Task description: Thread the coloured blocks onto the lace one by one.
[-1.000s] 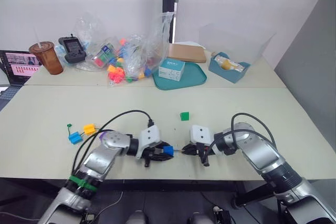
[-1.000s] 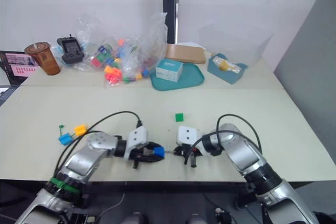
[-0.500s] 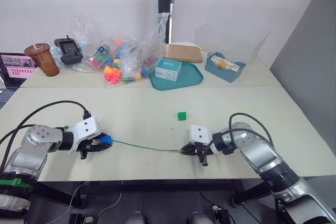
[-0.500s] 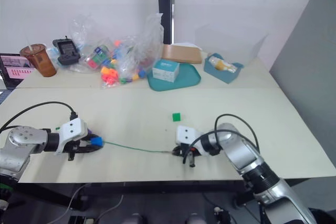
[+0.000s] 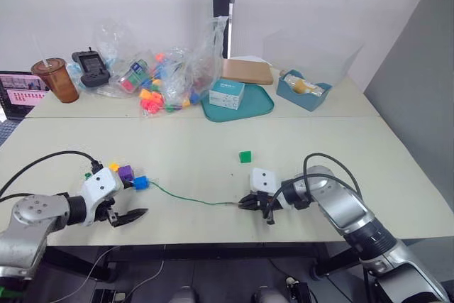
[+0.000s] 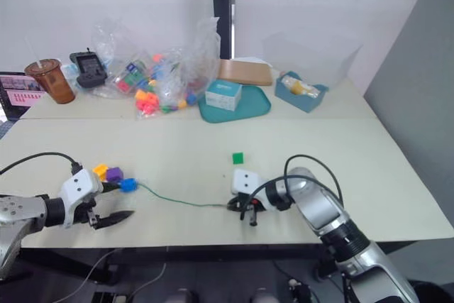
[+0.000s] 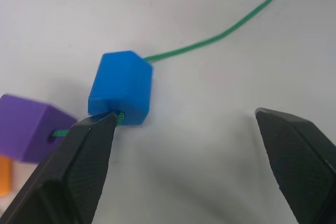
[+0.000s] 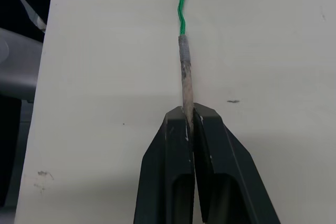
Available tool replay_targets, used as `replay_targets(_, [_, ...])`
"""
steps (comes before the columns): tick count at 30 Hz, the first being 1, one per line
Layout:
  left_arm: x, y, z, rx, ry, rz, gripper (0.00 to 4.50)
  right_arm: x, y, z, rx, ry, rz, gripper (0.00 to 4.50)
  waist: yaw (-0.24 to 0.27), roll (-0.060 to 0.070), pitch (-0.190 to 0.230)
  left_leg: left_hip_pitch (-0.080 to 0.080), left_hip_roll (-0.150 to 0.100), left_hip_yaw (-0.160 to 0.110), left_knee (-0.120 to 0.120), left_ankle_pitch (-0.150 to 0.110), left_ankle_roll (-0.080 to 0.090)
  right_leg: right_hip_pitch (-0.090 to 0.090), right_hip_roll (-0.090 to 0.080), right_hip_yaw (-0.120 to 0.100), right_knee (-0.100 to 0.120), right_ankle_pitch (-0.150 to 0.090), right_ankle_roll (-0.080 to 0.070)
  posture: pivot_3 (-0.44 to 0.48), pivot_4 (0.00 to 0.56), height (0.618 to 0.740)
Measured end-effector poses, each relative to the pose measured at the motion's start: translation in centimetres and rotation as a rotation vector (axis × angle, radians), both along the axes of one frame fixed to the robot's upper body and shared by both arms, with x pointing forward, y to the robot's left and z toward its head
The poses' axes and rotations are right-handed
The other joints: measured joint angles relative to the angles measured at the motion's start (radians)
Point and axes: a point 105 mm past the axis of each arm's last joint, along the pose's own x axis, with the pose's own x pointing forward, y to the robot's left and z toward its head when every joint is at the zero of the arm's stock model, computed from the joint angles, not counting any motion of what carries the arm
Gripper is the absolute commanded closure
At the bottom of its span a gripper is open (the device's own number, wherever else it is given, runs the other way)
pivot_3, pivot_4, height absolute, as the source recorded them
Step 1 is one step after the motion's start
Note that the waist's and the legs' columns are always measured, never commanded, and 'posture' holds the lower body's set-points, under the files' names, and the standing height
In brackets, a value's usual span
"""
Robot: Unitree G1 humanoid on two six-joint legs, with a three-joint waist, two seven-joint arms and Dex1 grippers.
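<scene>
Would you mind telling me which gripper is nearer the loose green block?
The right gripper, just in front of the green block; the left gripper is far off to its left.

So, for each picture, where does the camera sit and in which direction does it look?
Left eye: on the head, looking forward and down over the table; both arms show.
Right eye: beside it, same scene, slightly offset.
Left wrist: on the left arm, looking along the open left gripper at the dark blue block and purple block on the lace.
Right wrist: on the right arm; right gripper pinches the lace's tip.
Shared: the lace appears in all views.
</scene>
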Motion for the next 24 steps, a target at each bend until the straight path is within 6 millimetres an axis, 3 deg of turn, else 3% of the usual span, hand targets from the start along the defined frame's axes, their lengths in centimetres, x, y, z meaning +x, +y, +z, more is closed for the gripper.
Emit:
replay_targets(5, [-1.5, -6.8, -0.1, -0.228, 0.024, -0.132, 0.05, 0.1, 0.6, 0.0, -0.022, -0.01, 0.021, 4.5, 0.002, 0.0, 0.0, 0.001, 0.0, 0.0, 0.0, 0.0, 0.0, 0.001, 0.0, 0.0, 0.0, 0.0, 0.0, 0.0, 0.15, 0.74])
replay_targets(11, [-0.6, -13.0, -1.5, -0.263, 0.009, -0.303, 0.05, 0.1, 1.1, 0.1, -0.064, -0.027, 0.046, 4.5, 0.002, 0.0, -0.001, 0.001, -0.001, 0.0, 0.001, 0.0, 0.0, 0.001, 0.0, 0.001, 0.0, 0.0, 0.0, 0.0, 0.15, 0.74])
replay_targets(14, [0.0, -14.0, -2.2, -0.276, 0.004, -0.339, 0.05, 0.1, 1.2, 0.1, -0.075, -0.044, 0.046, 4.5, 0.001, 0.0, -0.001, 0.001, -0.001, -0.001, 0.001, 0.0, 0.0, 0.001, 0.001, 0.0, 0.0, 0.0, 0.0, 0.0, 0.15, 0.74])
replay_targets(18, [1.6, -13.3, -3.7, -0.216, 0.015, -0.348, 0.05, 0.0, 1.1, 0.0, -0.081, -0.042, 0.031, 4.5, 0.004, 0.0, -0.001, 0.001, -0.001, -0.001, 0.001, 0.0, 0.0, 0.002, 0.001, 0.0, 0.0, 0.0, 0.0, 0.0, 0.15, 0.74])
replay_targets(24, [3.3, -13.5, -3.6, -0.196, -0.023, -0.398, 0.05, -0.2, 0.7, 0.1, -0.085, -0.052, 0.016, 4.5, 0.009, 0.0, -0.001, 0.001, -0.001, -0.001, 0.002, 0.0, 0.0, 0.002, 0.0, 0.0, 0.0, 0.0, 0.0, 0.0, 0.15, 0.74])
